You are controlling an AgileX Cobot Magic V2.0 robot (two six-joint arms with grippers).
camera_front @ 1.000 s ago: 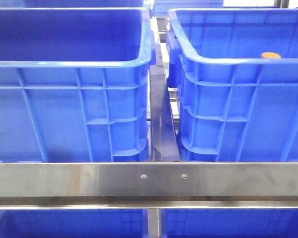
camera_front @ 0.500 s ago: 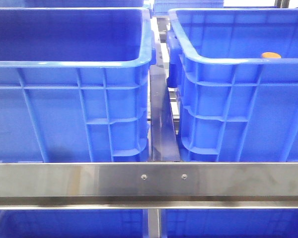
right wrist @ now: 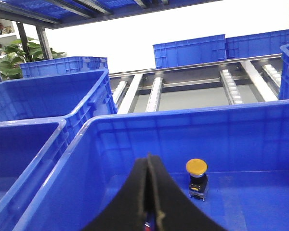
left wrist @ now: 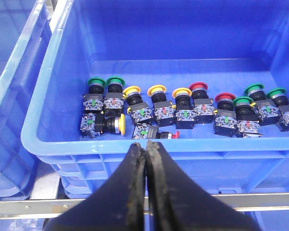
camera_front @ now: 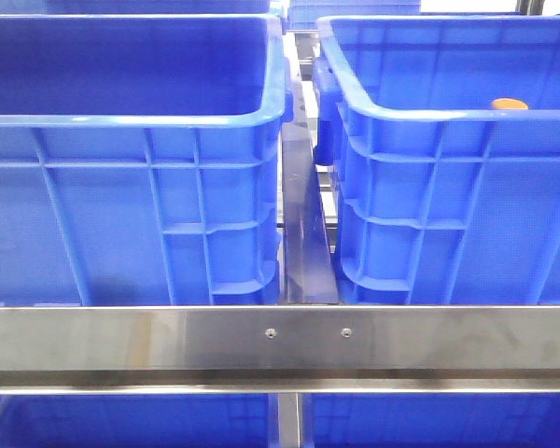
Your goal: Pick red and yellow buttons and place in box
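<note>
In the left wrist view a blue crate (left wrist: 53, 144) holds a row of push buttons with yellow caps (left wrist: 157, 89), red caps (left wrist: 198, 86) and green caps (left wrist: 96, 82). One yellow button (left wrist: 120, 123) and one red button (left wrist: 176, 135) lie on their sides. My left gripper (left wrist: 146, 144) is shut and empty, just outside that crate's near rim. My right gripper (right wrist: 148, 156) is shut over the box (right wrist: 183, 120), where one yellow button (right wrist: 196, 166) stands upright. A small red speck shows low between its fingers; what it is I cannot tell. The front view shows only that button's cap (camera_front: 509, 104).
Two large blue crates stand side by side behind a steel rail (camera_front: 280, 341): the left crate (camera_front: 131, 117) and the box (camera_front: 429, 114). A dark divider (camera_front: 303, 233) runs between them. More crates (right wrist: 188, 48) and roller rails (right wrist: 231, 86) lie beyond. Neither arm shows in the front view.
</note>
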